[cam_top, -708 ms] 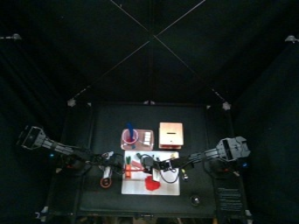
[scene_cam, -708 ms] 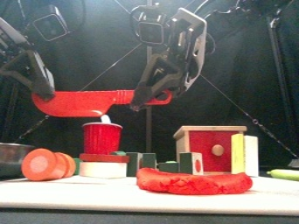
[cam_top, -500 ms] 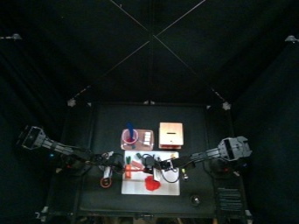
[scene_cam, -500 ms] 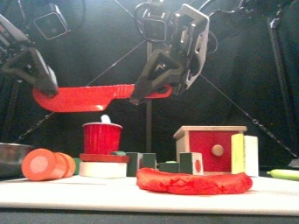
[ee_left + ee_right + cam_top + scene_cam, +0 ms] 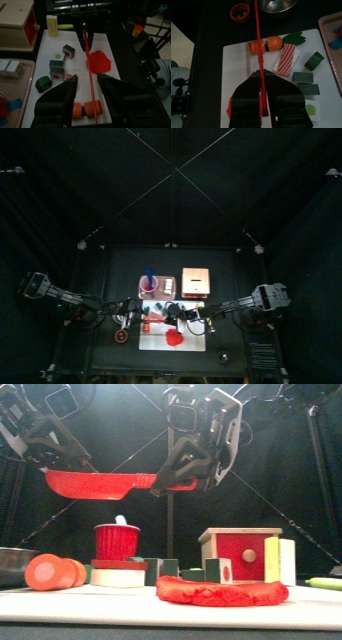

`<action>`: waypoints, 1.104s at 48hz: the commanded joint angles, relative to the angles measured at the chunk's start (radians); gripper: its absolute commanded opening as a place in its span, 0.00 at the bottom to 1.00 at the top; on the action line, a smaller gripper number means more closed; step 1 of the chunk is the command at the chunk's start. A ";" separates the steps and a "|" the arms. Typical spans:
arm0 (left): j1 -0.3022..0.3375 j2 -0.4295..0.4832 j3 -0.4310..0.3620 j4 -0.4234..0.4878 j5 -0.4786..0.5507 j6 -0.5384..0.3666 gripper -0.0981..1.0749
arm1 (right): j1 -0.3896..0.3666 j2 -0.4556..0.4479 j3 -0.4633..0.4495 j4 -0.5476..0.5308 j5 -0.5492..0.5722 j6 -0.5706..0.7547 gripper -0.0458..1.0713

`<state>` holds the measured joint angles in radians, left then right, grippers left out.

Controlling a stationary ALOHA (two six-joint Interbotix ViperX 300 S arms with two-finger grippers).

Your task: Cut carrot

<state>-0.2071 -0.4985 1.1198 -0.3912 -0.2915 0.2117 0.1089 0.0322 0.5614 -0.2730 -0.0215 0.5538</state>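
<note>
A red toy knife (image 5: 120, 482) hangs level in the air above the table. My right gripper (image 5: 171, 484) is shut on its right end, and in the right wrist view the thin red blade (image 5: 258, 35) runs out from between the jaws (image 5: 260, 75). My left gripper (image 5: 56, 469) is open, its jaws spread on either side of the knife's left end (image 5: 85, 79). The carrot (image 5: 54, 571), orange with green leaves, lies on the white board (image 5: 47, 60) below the knife, at the front left (image 5: 270, 44).
A flat red dough blob (image 5: 221, 591) lies at the board's front. Behind it stand a red cup (image 5: 118, 541), green blocks (image 5: 163, 570) and a wooden box with a red front (image 5: 241, 554). A metal bowl (image 5: 11, 564) sits at far left.
The knife has risen a little. My left gripper, earlier closed at the knife's left end, now has its jaws spread around it. The right gripper keeps its hold.
</note>
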 commanded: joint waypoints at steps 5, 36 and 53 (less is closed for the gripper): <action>0.021 -0.031 -0.009 0.011 -0.026 0.000 0.74 | -0.002 -0.097 0.037 0.015 -0.002 0.000 0.12; 0.029 -0.143 0.029 0.020 -0.002 0.000 0.75 | -0.144 -0.186 -0.189 -0.063 0.471 -0.014 0.12; 0.028 -0.198 0.060 0.018 0.012 -0.002 0.75 | -0.235 -0.123 -0.351 -0.083 0.543 -0.018 0.12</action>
<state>-0.1779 -0.6949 1.1904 -0.3758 -0.2761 0.2102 -0.1089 -0.0920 0.3697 -0.3467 0.5077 0.5400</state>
